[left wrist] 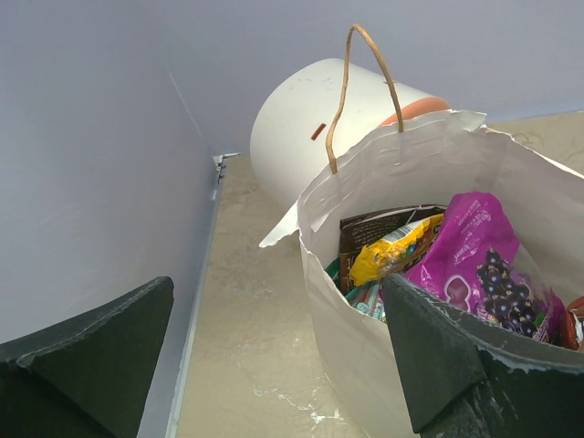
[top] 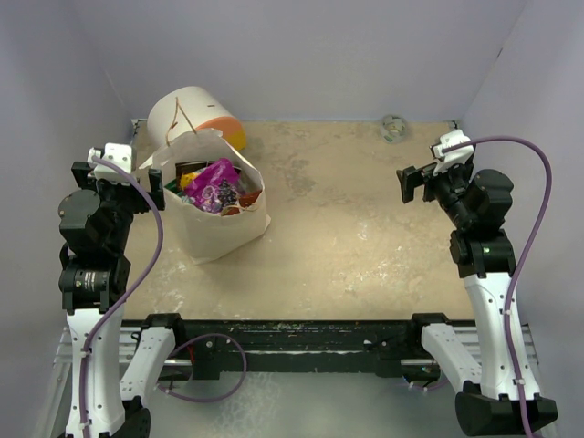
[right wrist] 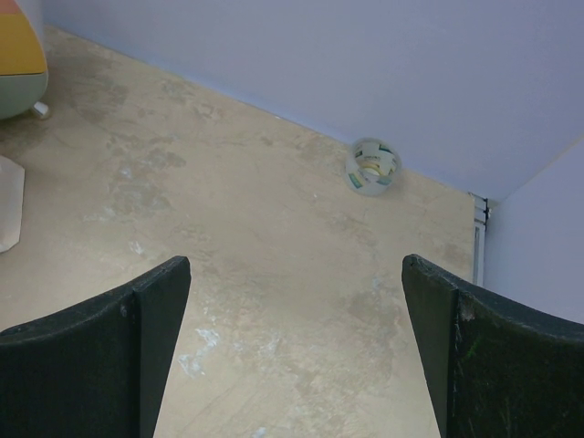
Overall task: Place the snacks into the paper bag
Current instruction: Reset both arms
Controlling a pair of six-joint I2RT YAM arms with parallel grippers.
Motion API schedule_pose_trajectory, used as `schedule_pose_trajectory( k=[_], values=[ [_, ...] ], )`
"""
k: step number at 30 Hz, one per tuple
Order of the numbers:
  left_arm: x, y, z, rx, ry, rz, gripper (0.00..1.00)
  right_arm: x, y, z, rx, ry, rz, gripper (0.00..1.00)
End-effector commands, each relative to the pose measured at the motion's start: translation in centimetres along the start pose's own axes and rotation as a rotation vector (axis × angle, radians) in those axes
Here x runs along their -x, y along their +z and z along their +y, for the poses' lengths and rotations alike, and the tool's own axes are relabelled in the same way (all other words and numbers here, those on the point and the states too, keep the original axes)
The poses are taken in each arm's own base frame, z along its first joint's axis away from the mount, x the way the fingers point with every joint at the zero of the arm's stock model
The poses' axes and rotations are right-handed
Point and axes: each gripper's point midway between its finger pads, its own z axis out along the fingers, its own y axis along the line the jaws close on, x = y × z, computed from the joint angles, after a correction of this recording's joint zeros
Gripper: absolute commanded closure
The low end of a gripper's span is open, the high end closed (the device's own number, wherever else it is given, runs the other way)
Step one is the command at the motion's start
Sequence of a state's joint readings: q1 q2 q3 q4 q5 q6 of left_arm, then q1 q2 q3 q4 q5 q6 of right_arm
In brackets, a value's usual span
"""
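Observation:
The paper bag [top: 224,228] stands upright at the table's left, and in the left wrist view [left wrist: 365,338] its torn rim and a string handle [left wrist: 365,82] show. Inside lie the snacks: a purple packet [top: 214,187] [left wrist: 484,260], a yellow candy bag [left wrist: 392,254], a dark brown packet [left wrist: 370,230], a teal one [left wrist: 365,297] and an orange-red one [left wrist: 573,324]. My left gripper [top: 153,185] [left wrist: 278,342] is open and empty, its jaws held high beside the bag, to its left. My right gripper [top: 412,182] [right wrist: 297,319] is open and empty above bare table at the right.
A white-and-orange cylinder [top: 193,114] [left wrist: 310,128] lies behind the bag against the back wall. A small clear roll of tape sits at the back right by the wall. Walls close in the table on the left, back and right.

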State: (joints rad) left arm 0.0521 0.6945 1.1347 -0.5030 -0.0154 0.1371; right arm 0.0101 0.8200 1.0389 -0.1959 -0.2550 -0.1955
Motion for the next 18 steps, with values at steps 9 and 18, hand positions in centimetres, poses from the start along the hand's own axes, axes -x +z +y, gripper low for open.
schedule_pose_trajectory(
  k=[9,18],
  values=[
    [1.29,-0.22,0.65,0.03,-0.019,-0.04,0.01,2.33,-0.44,-0.26,0.004,-0.038,-0.064,0.0],
    [1.21,-0.26,0.75,0.035,-0.018,-0.04,0.01,2.37,-0.53,-0.26,0.004,-0.039,-0.066,0.0]
  ],
)
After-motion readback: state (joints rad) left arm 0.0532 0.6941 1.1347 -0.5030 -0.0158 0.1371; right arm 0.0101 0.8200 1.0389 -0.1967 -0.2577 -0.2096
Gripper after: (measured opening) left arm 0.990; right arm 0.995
